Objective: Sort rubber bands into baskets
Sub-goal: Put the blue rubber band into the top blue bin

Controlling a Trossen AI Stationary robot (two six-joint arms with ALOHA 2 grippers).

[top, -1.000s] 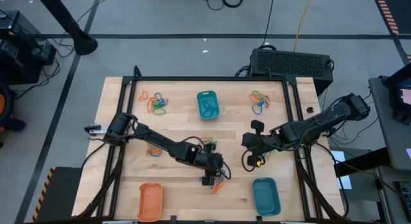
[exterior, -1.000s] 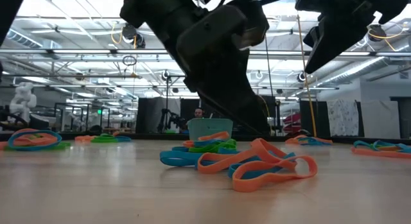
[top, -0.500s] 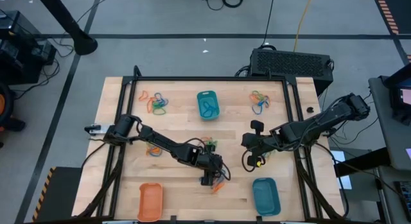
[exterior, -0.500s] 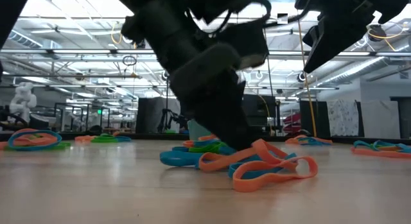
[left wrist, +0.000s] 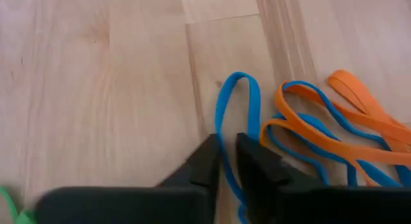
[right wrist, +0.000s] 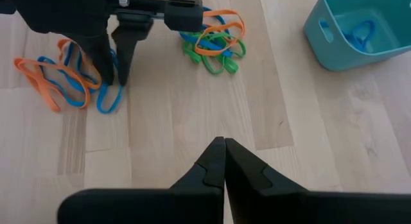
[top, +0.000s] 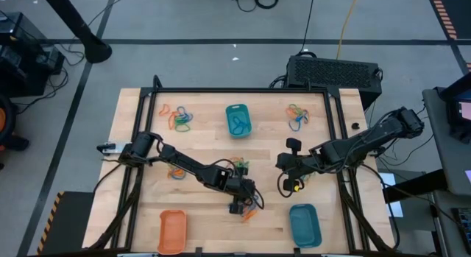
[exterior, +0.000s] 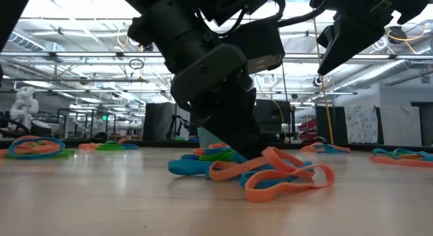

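Note:
Rubber bands lie in loose piles on the wooden table: far left (top: 178, 117), far right (top: 297, 115), left middle (top: 176, 171), middle (top: 239, 167) and near middle (top: 250, 209). My left gripper (left wrist: 228, 147) stands down on the near-middle pile, closing on a blue rubber band (left wrist: 239, 89) that lies beside orange and blue ones (left wrist: 334, 131). My right gripper (right wrist: 223, 146) hangs shut above bare wood right of centre, holding nothing. Three baskets stand on the table: teal at the far middle (top: 237, 119) with blue bands inside, orange at the near left (top: 172, 230), and teal at the near right (top: 305, 224). My left gripper is closing on one strand of the blue band's loop (left wrist: 219, 131) between its two fingers. The fingers (right wrist: 119, 70) come from above, pointing down. The band lies flat on the table, and its rounded end (left wrist: 241, 77) reaches out past the fingertips.
A black frame rail (top: 243, 90) runs round the table. A black box (top: 333, 70) stands behind the far right corner. Cables and a yellow-tipped part (top: 296, 186) hang by the right arm. Bare wood lies between the piles and the near baskets.
My left gripper has come down from above the near-middle pile until its fingers stand among the bands on the table. The bands lie as before.

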